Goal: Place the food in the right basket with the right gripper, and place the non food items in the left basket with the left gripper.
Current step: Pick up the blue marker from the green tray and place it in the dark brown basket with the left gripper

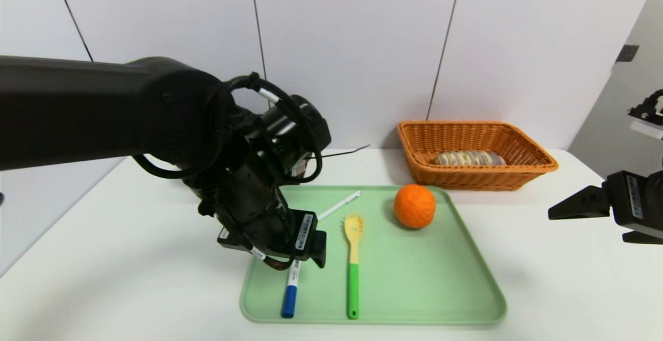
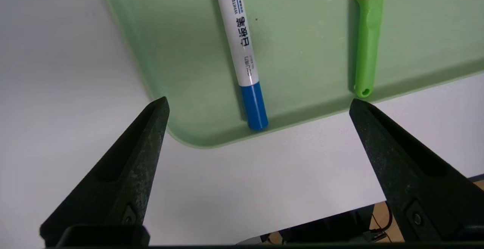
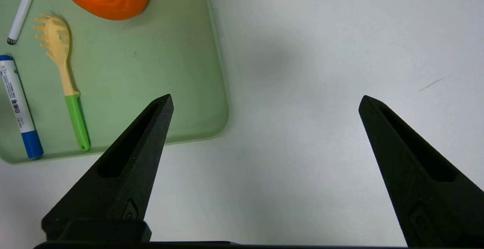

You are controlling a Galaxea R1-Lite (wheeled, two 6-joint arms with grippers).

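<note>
Bulky and black, the left arm (image 1: 72,110) reaches in from the desk's left side, its gripper (image 2: 259,100) poised over the tray's near left corner, fingers spread wide and empty. Below lies the marker (image 2: 236,33), blue cap just inside the tray's near edge, so it looks the likely next pick. It should be light, stiff and a little slippery, its smooth round barrel apt to roll; a pinch across the middle seems best.

Beside it on the tray (image 1: 430,279), toward the desk's right edge, the spoon (image 1: 354,279) should be light too, its matte green handle offering a better hold than the toothed yellow head. Farther back, the slim white pen (image 1: 339,206) would need a fine, centred grip. Near the tray's far right corner sits the orange (image 1: 414,206), dimpled and round, probably the heaviest piece; take it gently around its widest part.

By the desk's far right corner, the flared wicker basket (image 1: 481,178) already holds the striped roll (image 1: 469,158). Toward the desk's right edge the right gripper (image 3: 267,97) hangs idle, released and holding nothing. I cannot make out the left basket.
</note>
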